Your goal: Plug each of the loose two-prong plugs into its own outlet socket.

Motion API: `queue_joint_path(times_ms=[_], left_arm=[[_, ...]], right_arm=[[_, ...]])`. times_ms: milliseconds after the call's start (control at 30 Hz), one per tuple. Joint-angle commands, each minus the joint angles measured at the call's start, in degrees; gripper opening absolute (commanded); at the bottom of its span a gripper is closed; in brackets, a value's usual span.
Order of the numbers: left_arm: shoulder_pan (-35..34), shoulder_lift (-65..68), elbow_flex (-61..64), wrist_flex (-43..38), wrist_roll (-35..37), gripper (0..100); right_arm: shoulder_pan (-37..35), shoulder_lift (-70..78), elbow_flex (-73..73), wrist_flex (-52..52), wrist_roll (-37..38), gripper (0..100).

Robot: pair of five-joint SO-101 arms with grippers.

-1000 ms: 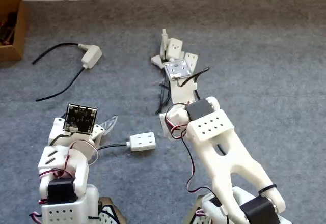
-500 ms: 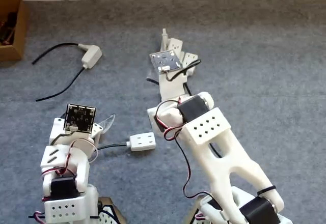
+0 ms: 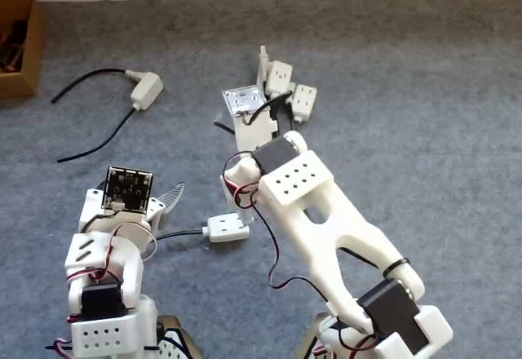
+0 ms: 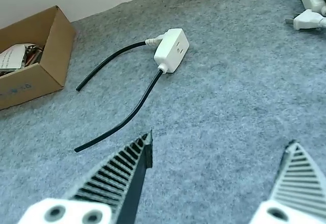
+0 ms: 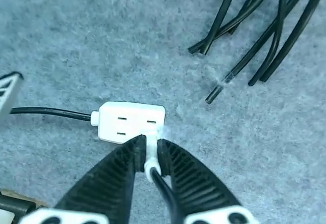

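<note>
Right gripper [image 5: 151, 145] clamped on white plug [image 5: 152, 155], black cord trailing back between fingers. Plug nose at slotted top face of white outlet socket [image 5: 131, 121]. Socket lies on grey carpet [image 5: 76, 40] between the two arms. Prong depth not visible. Left gripper [image 4: 219, 140] wide open, holding nothing, near socket's lead. Advice: keep plug square to slots, push straight and slow. Socket is loose and likely to slide, so bracing it would help.
</note>
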Motion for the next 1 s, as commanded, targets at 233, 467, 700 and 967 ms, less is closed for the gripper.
queue_joint_path(times_ms=[233,467,700,967], left_arm=[[-0.1,-0.5,0.7,-1.1,0.4,37],[0.0,-0.6,0.9,-1.1,0.4,37],[0.0,-0.6,1.0,-1.1,0.4,37],[0.0,-0.6,1.1,-1.1,0.4,37]], right_arm=[[-1.2,-0.7,-3.7,1.4,-7.7,2.3],[-0.9,-0.9,-2.7,5.3,-12.5,3.4],[-1.0,-0.4,-2.4,2.6,-12.5,0.3],[-0.8,-0.4,1.7,-2.6,-12.4,0.6]])
